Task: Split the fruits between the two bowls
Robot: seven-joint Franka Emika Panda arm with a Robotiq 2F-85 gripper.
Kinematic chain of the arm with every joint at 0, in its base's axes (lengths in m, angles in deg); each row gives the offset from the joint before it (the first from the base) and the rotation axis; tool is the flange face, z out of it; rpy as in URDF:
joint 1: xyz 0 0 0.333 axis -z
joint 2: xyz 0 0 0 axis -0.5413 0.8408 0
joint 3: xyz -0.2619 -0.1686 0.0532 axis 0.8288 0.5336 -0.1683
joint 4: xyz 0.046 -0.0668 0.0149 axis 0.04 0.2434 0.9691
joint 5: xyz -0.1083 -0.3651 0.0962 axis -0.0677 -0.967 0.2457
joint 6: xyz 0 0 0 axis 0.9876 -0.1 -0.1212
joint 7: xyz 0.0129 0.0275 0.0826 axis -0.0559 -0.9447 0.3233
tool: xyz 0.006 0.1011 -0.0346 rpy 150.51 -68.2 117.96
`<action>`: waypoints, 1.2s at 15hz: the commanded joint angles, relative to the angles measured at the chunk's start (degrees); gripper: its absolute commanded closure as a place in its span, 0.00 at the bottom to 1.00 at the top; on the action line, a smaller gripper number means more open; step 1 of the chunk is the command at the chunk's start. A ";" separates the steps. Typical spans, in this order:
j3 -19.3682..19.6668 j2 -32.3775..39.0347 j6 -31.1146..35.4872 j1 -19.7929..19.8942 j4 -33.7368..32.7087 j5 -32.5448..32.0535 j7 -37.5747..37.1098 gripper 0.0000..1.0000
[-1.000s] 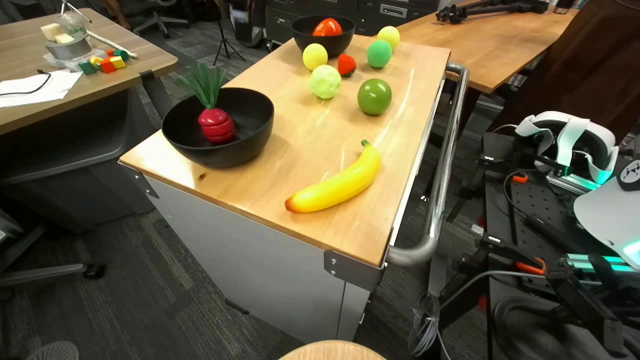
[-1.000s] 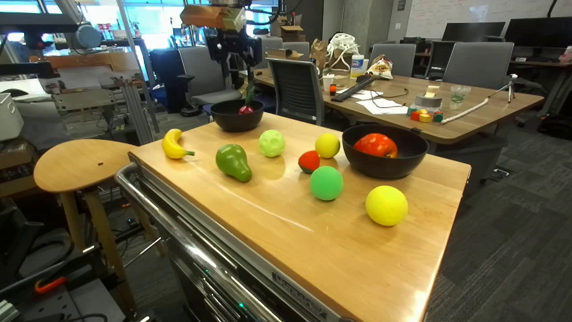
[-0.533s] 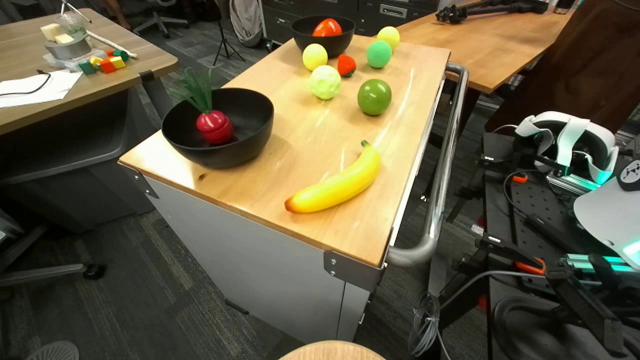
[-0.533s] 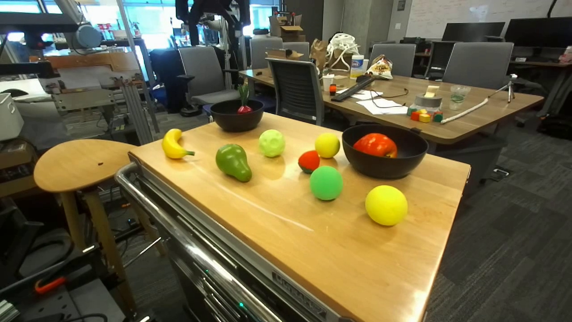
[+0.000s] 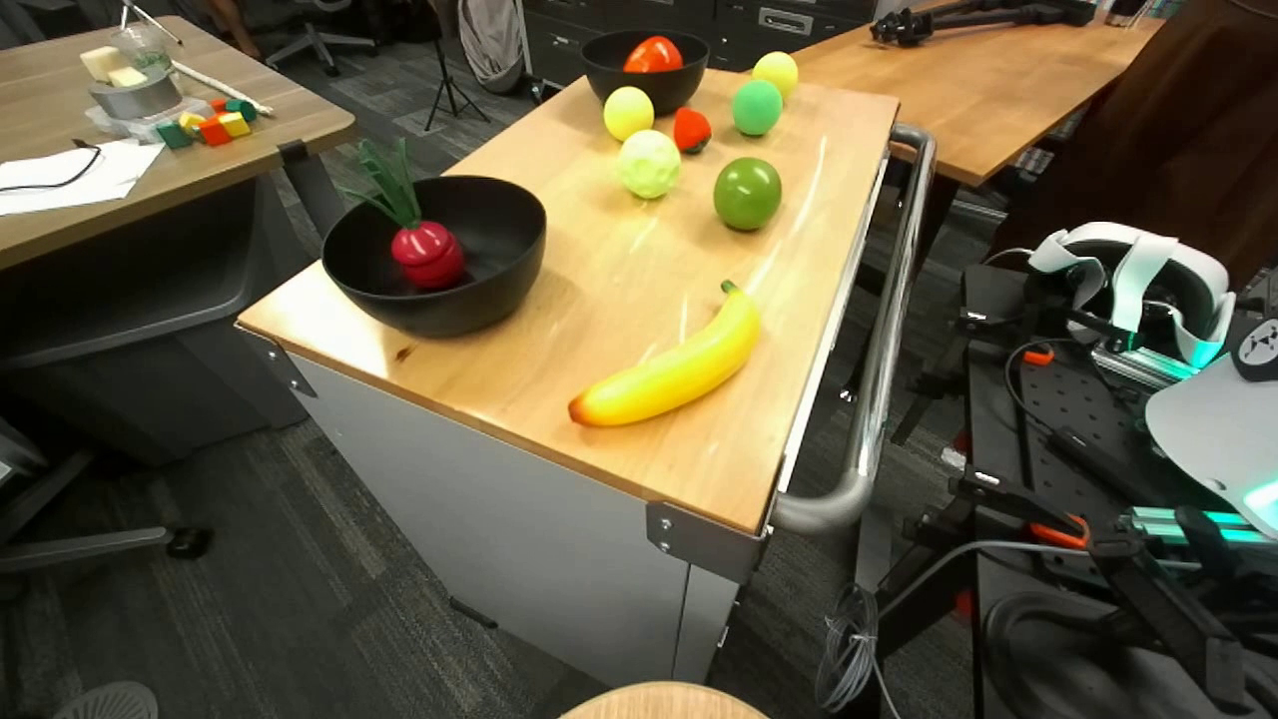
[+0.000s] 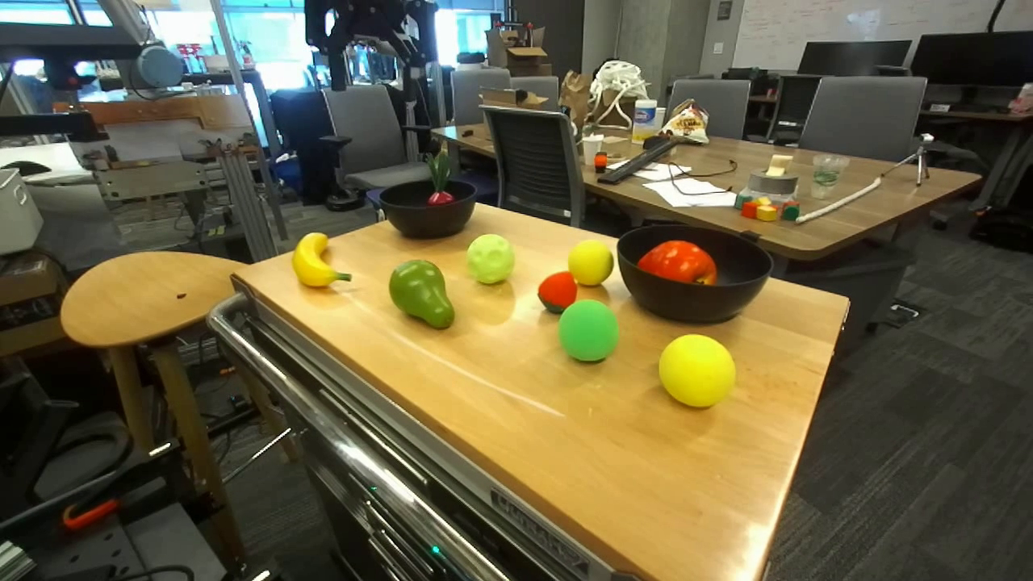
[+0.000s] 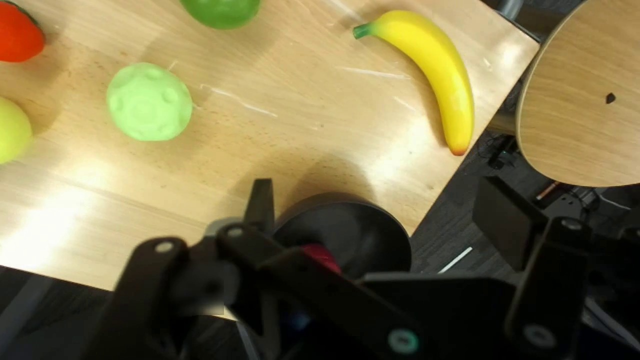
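My worry is rolling: the pale green ball (image 5: 649, 165) could run off if one of my fingers (image 7: 506, 222) lands off-centre. In an exterior view the banana (image 5: 674, 364) lies close to the near edge of the table (image 5: 579, 300) — a careless push could send it over. Leaves (image 5: 399, 190) on the red vegetable (image 5: 427, 257) rise past the rim of the near-left bowl (image 5: 449, 312) and may snag me. The far bowl (image 6: 690, 305) holds a red fruit (image 6: 678, 262), a yellow ball (image 6: 591, 262) just beside it. My gripper (image 7: 382, 212) hangs above, pointing down, fingers spread wide, holding nothing — the near-left bowl shows between them in the wrist view.
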 commanded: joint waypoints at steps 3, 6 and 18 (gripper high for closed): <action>-6.09 -0.63 1.79 -7.73 1.71 -1.23 2.56 0.00; -8.30 4.65 0.53 -10.53 0.75 3.90 6.83 0.00; -8.06 2.65 0.59 -10.14 2.02 1.58 2.33 0.00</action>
